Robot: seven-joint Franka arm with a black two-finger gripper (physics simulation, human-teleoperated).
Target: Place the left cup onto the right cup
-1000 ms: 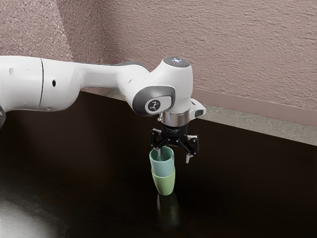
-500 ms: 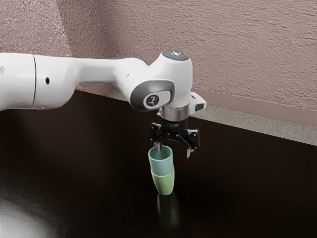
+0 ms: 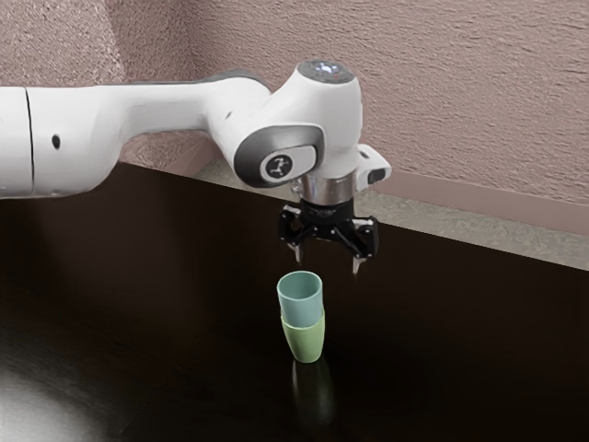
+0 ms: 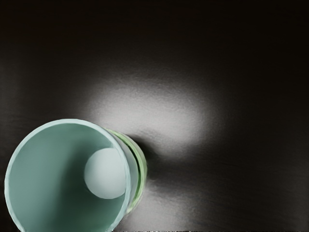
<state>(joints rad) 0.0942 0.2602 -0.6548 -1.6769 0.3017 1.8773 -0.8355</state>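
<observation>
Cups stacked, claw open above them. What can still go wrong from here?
1. The claw hangs open close above the teal cup. Moving sideways before rising further could clip the rim and tip the stack.
2. The teal cup stands high out of the green cup, which has a narrow base on the table. It may be only loosely seated, so a small nudge could topple both.
</observation>
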